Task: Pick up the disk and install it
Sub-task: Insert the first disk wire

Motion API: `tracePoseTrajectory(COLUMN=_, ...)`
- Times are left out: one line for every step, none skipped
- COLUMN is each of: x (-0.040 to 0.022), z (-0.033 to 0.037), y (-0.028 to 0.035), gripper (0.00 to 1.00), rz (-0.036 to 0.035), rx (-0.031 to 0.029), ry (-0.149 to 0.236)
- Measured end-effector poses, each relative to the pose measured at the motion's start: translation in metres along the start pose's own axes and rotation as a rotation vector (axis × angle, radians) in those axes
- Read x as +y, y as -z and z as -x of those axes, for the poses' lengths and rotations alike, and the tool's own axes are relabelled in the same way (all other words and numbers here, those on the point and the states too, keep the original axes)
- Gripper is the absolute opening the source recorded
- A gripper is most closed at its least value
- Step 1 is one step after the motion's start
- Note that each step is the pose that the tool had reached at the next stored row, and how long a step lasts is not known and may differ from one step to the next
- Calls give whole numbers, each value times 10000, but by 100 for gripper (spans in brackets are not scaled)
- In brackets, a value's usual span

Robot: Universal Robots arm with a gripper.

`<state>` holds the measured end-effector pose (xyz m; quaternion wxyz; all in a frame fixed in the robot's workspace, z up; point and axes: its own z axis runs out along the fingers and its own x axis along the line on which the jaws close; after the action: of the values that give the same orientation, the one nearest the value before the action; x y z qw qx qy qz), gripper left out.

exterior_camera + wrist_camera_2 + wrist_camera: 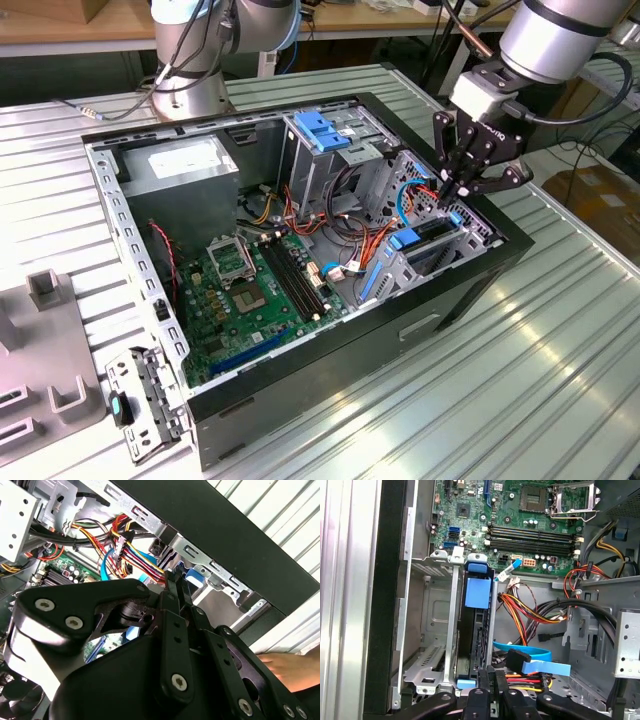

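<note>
The disk [425, 236] stands on edge in the drive bay at the front corner of the open computer case [350, 350], on the exterior view's right. In the first wrist view the disk [476, 625] is a dark slab framed by a blue plastic carrier, set between the bay's metal rails. My gripper [452, 192] hangs right over the disk's rear end, shut, with its fingertips together and nothing between them. I cannot tell whether the fingertips touch the carrier. The gripper also appears in both wrist views [493, 680] [176, 582].
Bundles of coloured cables [530, 612] and a blue flat cable [535, 661] run beside the bay. A tall metal cage with a blue top [320, 130], the grey power supply [185, 165] and the motherboard [250, 290] sit in the case. A person's hand [285, 667] rests outside it.
</note>
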<state>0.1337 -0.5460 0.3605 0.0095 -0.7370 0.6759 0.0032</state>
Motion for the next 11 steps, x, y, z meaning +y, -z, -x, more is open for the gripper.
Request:
tracePoseTrajectory(x=3, z=-2, y=0, gripper=16, rz=0, rx=-1, ry=-1)
tracePoseTrajectory(x=13, z=-2, y=-2, gripper=16, rz=0, rx=-2, ry=-4)
tracePoseTrajectory(x=22, z=-1, y=-5, gripper=16, rz=-1, rx=-3, ry=-21)
tracePoseTrajectory(x=27, z=-1, y=-7, gripper=16, rz=-1, rx=-1, ry=-55)
tracePoseTrajectory(x=36, z=0, y=-9, gripper=16, rz=-1, rx=0, ry=-123)
tracePoseTrajectory(x=43, z=1, y=-11, gripper=16, rz=-3, rx=1, ry=-166)
tracePoseTrajectory(x=54, z=-2, y=-11, gripper=16, rz=-3, rx=3, ry=-196)
tracePoseTrajectory(x=61, z=-14, y=-12, gripper=16, rz=-4, rx=2, ry=-198)
tracePoseTrajectory(x=63, z=-22, y=-12, gripper=16, rz=-3, rx=2, ry=-197)
tracePoseTrajectory(x=64, z=-23, y=-12, gripper=16, rz=-4, rx=2, ry=-199)
tracePoseTrajectory(x=64, z=-23, y=-12, gripper=16, rz=-4, rx=2, ry=-199)
